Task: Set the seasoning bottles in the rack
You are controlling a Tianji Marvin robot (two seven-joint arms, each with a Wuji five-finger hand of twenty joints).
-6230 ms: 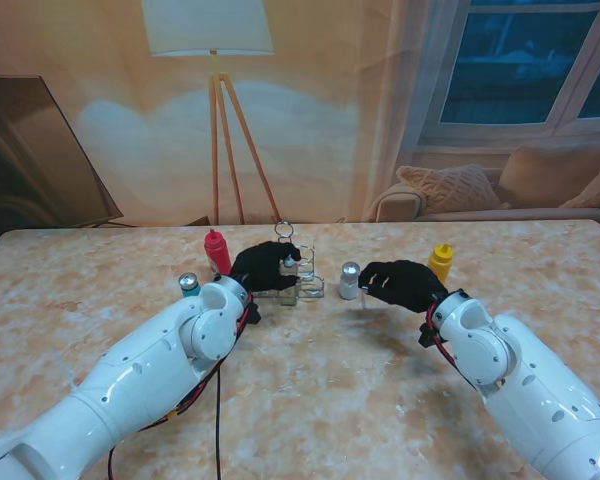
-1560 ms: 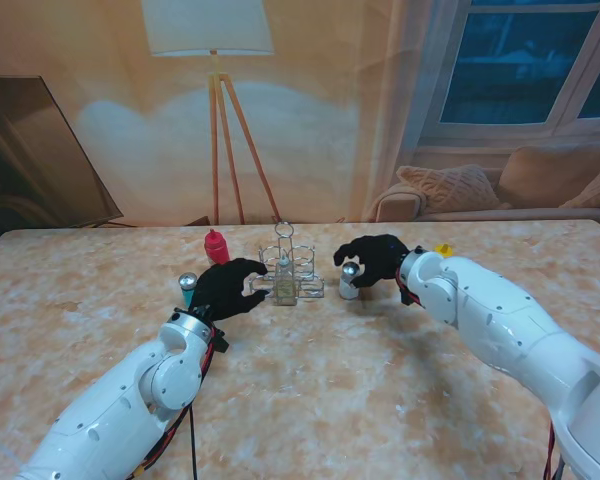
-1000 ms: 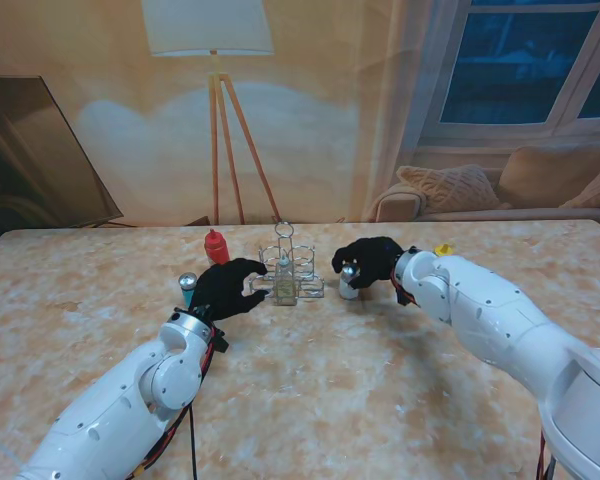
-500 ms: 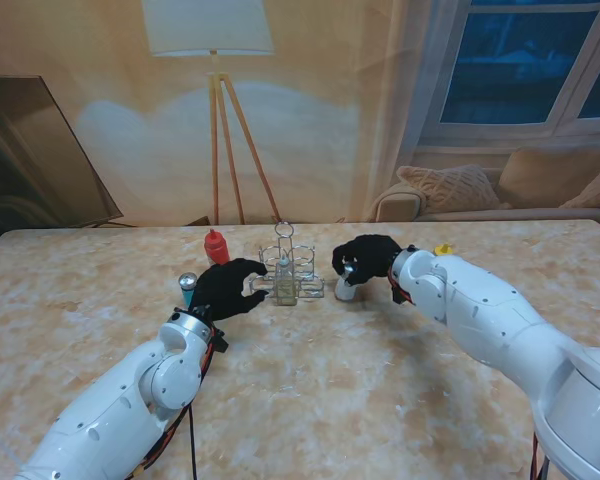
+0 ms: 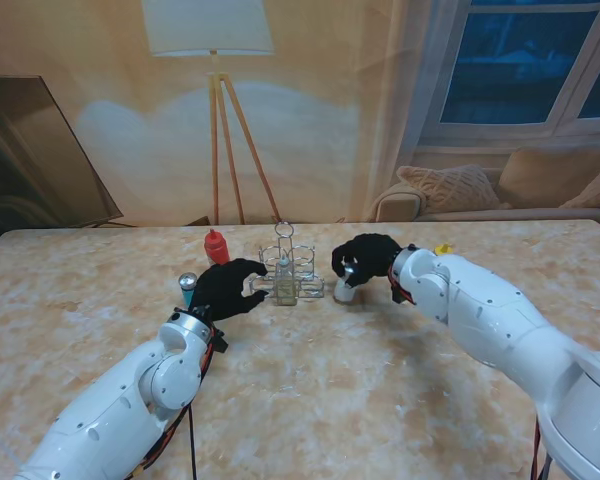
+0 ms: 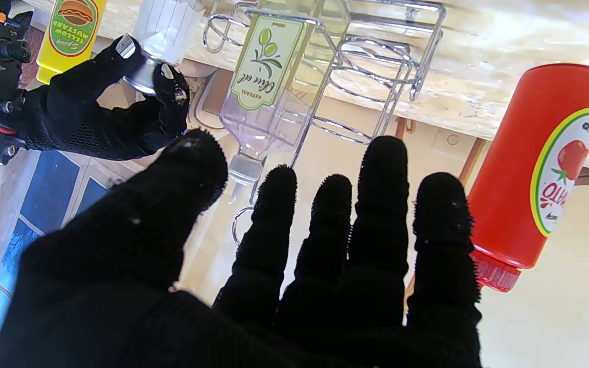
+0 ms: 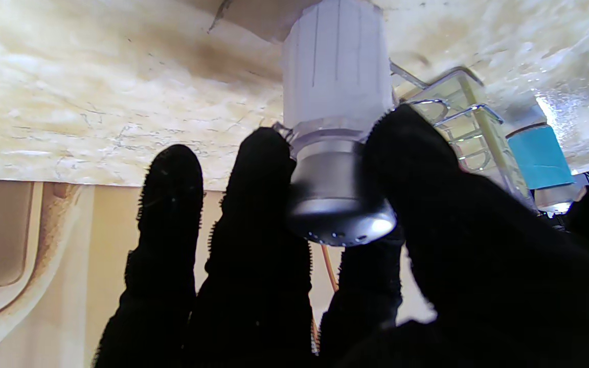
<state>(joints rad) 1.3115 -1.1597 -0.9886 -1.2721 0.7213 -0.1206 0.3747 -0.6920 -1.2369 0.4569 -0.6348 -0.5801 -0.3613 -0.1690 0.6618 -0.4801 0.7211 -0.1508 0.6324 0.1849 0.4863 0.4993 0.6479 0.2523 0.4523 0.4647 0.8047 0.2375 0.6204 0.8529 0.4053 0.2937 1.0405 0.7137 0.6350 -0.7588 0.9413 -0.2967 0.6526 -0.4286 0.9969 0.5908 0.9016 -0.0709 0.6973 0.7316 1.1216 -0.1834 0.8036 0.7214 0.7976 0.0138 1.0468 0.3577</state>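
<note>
Both hands differ: right hand (image 5: 363, 257) pinches the salt shaker (image 7: 336, 153) (silver cap), left hand (image 5: 228, 288) spread empty beside the rack (image 5: 292, 272)

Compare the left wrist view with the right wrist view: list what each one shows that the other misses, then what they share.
Only the left wrist view shows the red ketchup bottle, the yellow mustard bottle, the olive oil label and the open left hand.

Only the right wrist view shows the teal-labelled bottle and the holes in the shaker's silver cap.

Both show the white shaker gripped at its cap by the right hand, and the wire rack with the olive oil bottle in it.
</note>
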